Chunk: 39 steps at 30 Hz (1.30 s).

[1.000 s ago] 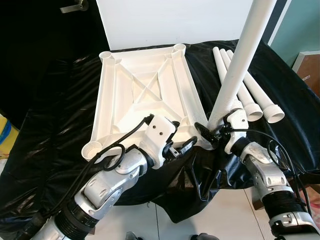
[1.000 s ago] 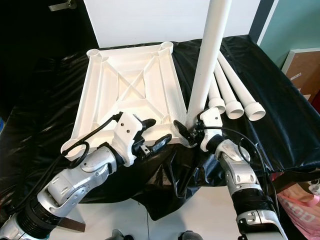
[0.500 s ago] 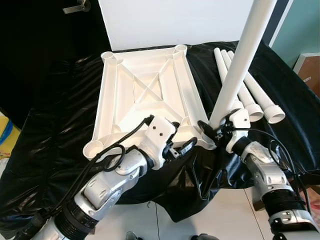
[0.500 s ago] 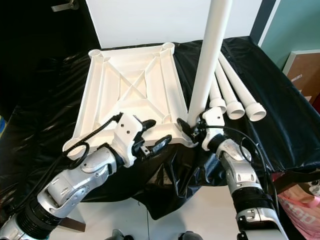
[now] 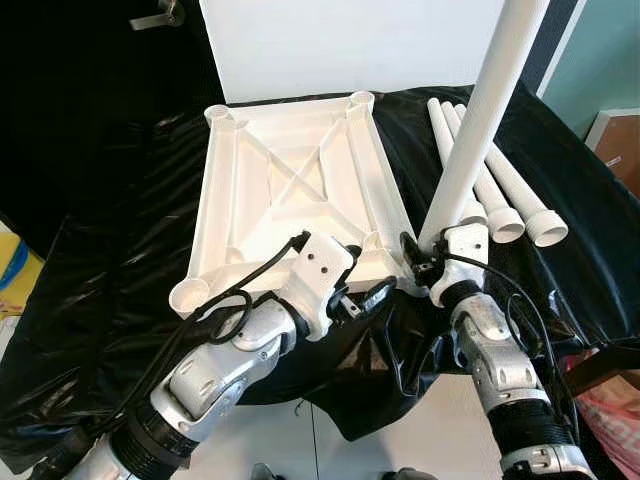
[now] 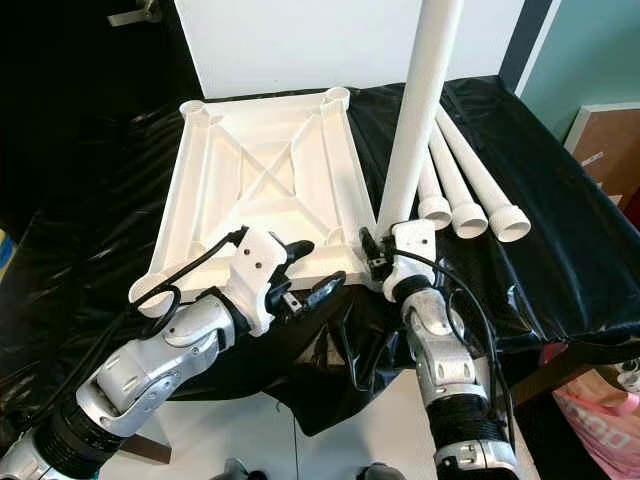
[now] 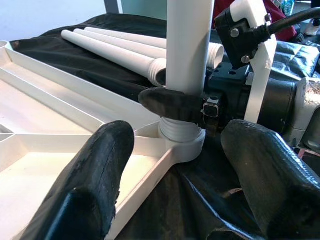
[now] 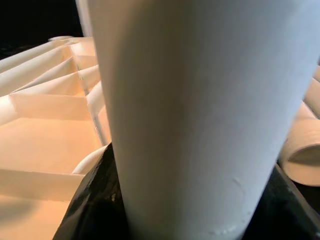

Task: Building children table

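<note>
Bright even indoor light, glare on white plastic, right wrist view blurred close-up

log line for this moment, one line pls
right gripper: shut on upright leg at near-right corner socket | left gripper: open beside tabletop | spare legs: lying on cloth

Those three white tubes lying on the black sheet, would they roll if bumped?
Probably. The tubes are round and smooth, so a nudge could roll them, though the crumpled sheet may slow them. They look hollow at the ends, so likely light and stiff.

Black-sheeted table (image 5: 120,300); tabletop (image 5: 290,190); loose legs (image 5: 500,180)
</note>
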Available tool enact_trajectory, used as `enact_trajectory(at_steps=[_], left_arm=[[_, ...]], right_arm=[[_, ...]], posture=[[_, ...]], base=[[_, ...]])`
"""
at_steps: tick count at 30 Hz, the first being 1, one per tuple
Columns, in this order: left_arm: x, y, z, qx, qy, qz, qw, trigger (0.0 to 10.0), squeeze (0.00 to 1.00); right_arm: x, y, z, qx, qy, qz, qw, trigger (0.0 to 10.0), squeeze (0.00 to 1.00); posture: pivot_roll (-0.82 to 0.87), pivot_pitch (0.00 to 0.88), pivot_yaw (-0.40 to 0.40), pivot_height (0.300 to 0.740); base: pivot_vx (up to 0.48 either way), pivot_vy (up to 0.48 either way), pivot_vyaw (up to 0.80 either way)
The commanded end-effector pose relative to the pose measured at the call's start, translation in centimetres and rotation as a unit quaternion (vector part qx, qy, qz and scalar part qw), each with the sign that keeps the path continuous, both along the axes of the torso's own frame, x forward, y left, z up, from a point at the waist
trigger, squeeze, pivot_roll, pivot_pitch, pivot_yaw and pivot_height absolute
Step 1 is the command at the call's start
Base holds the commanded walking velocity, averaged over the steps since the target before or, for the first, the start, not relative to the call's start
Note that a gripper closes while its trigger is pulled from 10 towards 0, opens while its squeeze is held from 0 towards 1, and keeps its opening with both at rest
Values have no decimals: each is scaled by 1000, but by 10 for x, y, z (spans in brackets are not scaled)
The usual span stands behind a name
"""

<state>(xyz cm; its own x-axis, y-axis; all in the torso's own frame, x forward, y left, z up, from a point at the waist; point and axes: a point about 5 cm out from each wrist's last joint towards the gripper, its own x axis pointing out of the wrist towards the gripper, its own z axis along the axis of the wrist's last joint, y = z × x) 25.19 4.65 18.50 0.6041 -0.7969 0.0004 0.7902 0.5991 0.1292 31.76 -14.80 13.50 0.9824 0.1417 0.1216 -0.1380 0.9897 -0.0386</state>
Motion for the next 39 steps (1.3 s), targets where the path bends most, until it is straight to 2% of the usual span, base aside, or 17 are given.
enact_trajectory(at_steps=[1, 3, 7, 11, 21, 22, 26, 27, 34, 35, 39], left_arm=[[-12, -6, -5, 16, 13, -111, 994, 10000, 0], [-12, -6, -5, 16, 13, -111, 994, 10000, 0], [-11, -6, -5, 15, 14, -110, 994, 10000, 0], [-11, -6, -5, 15, 14, -109, 994, 10000, 0], [-10, -6, -4, 16, 14, -108, 994, 10000, 0], [-11, -5, -5, 16, 15, -108, 994, 10000, 0], [-11, -5, -5, 16, 15, -108, 994, 10000, 0], [-11, -5, -5, 16, 14, -107, 994, 10000, 0], [-12, -2, -4, 22, 12, -106, 994, 10000, 0], [-13, -1, -4, 23, 12, -106, 994, 10000, 0], [-14, 1, -4, 26, 12, -102, 994, 10000, 0]], right_arm=[[-7, -6, -23, 12, 55, -70, 996, 10000, 0], [-9, -3, -25, 20, 58, -113, 992, 10000, 0], [-11, 2, -26, 29, 60, -156, 986, 10000, 0], [-13, 11, -22, 42, 55, -154, 986, 10000, 0], [-12, 11, -13, 35, 33, -145, 988, 10000, 0], [-12, 10, -11, 31, 27, -141, 989, 10000, 612], [-12, 10, -11, 30, 27, -141, 989, 10000, 612], [-13, 9, -10, 30, 23, -134, 990, 10000, 1000], [-13, -2, 1, 18, -8, -68, 997, 10000, 1000], [-12, -3, 2, 17, -9, -55, 998, 10000, 16], [-10, -12, 4, 11, -12, -20, 1000, 10000, 0]], posture=[[-106, 114, 32, 740], [-107, 115, 31, 740], [-105, 116, 31, 740], [-106, 117, 33, 740], [-104, 120, 34, 740], [-102, 123, 35, 740], [-102, 123, 35, 740], [-99, 123, 35, 740], [-55, 124, 44, 740], [-41, 121, 43, 740], [-26, 117, 33, 740]], base=[[0, 0, 0], [0, 0, 0], [0, 0, 0], [0, 0, 0], [0, 0, 0], [0, 0, 0], [0, 0, 0], [0, 0, 0], [0, 0, 0], [0, 0, 0], [0, 0, 0]])
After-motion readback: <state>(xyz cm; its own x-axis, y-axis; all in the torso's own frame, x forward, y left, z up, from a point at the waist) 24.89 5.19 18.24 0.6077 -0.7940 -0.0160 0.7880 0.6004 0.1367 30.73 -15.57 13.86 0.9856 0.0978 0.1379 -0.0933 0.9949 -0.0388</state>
